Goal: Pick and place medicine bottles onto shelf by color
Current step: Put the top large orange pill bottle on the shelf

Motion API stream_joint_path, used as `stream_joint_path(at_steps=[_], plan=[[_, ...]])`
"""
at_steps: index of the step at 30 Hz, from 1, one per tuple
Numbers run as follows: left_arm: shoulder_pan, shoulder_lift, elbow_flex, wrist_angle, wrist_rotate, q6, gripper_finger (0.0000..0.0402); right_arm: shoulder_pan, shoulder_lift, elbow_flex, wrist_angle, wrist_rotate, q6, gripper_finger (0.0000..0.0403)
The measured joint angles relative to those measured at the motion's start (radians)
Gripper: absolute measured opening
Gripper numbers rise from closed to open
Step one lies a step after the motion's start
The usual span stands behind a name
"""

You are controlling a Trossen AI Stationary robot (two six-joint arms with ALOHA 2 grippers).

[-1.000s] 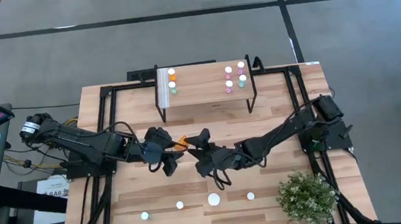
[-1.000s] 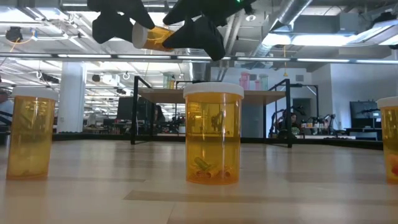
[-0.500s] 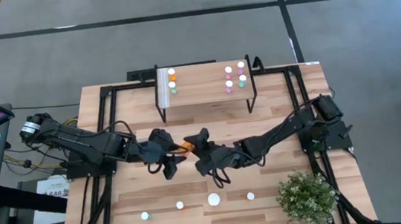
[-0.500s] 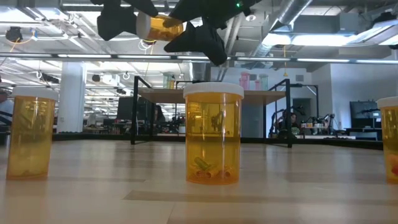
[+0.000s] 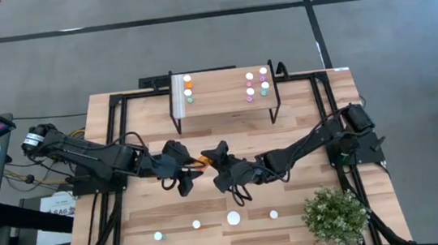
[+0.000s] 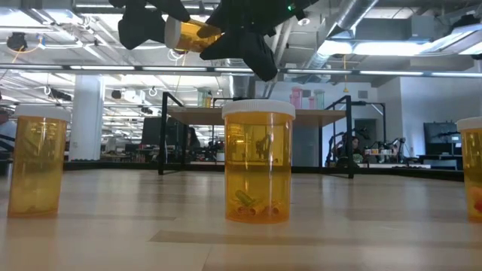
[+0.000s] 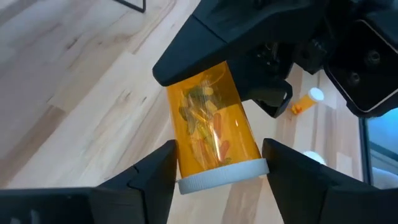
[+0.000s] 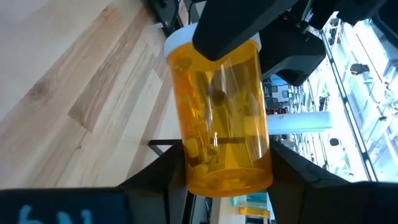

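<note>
An orange medicine bottle [image 5: 198,157] with a white cap hangs on its side in mid-air over the table's middle, between my two grippers. My left gripper [image 5: 186,163] is shut on its cap end and my right gripper [image 5: 213,159] on its base end. In the low view the bottle [image 6: 194,34] shows high up between both. The shelf [image 5: 225,105] stands at the far side. It carries an orange bottle [image 5: 188,82] and a green one [image 5: 189,98] at its left, and pink bottles [image 5: 249,78] and a teal one [image 5: 264,88] at its right. My left gripper pinches the bottle's white cap [image 7: 224,175] between its two fingers, coming slanted down from the table's left. The bottle lies on its side, lifted clear of the table. My right gripper pinches the bottle's base end [image 8: 229,177] between its two fingers, coming level from the table's right. The bottle points away from it toward the left gripper.
Several bottles stand upright near the table's near edge, white caps up [image 5: 234,217], [image 5: 158,236]; in the low view they show as tall orange bottles [image 6: 258,162], [image 6: 34,162]. A bushy plant [image 5: 336,216] stands at the near right corner.
The bottle has risen a little and tipped closer to level, held between both grippers. My left gripper has barely moved.
</note>
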Motion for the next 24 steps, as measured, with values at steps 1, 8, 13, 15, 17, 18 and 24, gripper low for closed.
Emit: stream_joint_path(at_steps=[1,8,13,15,17,18,24], plan=[[0.000,0.000,0.000,0.000,-0.007,0.008,0.0214,0.000,0.000,0.000,0.000,0.001,0.000,0.0180],[0.000,0.000,0.000,0.011,-0.088,0.099,0.0266,-0.001,0.000,-0.001,-0.002,0.000,0.045,0.0204],[-0.005,-0.026,0.000,0.024,-0.159,0.155,0.0290,-0.014,0.000,-0.001,-0.012,0.000,0.163,0.0190],[-0.014,-0.049,0.000,0.024,-0.208,0.175,0.0293,-0.030,0.000,-0.001,-0.030,-0.002,0.225,0.0186],[-0.032,-0.077,0.000,0.028,-0.262,0.202,0.0294,-0.047,0.000,-0.001,-0.050,-0.006,0.299,0.0187],[-0.043,-0.092,0.000,0.034,-0.291,0.219,0.0295,-0.057,0.000,-0.001,-0.059,-0.018,0.337,0.0189],[-0.145,-0.142,0.000,0.071,-0.476,0.359,0.0295,-0.116,0.000,-0.001,-0.110,-0.201,0.544,0.0191]])
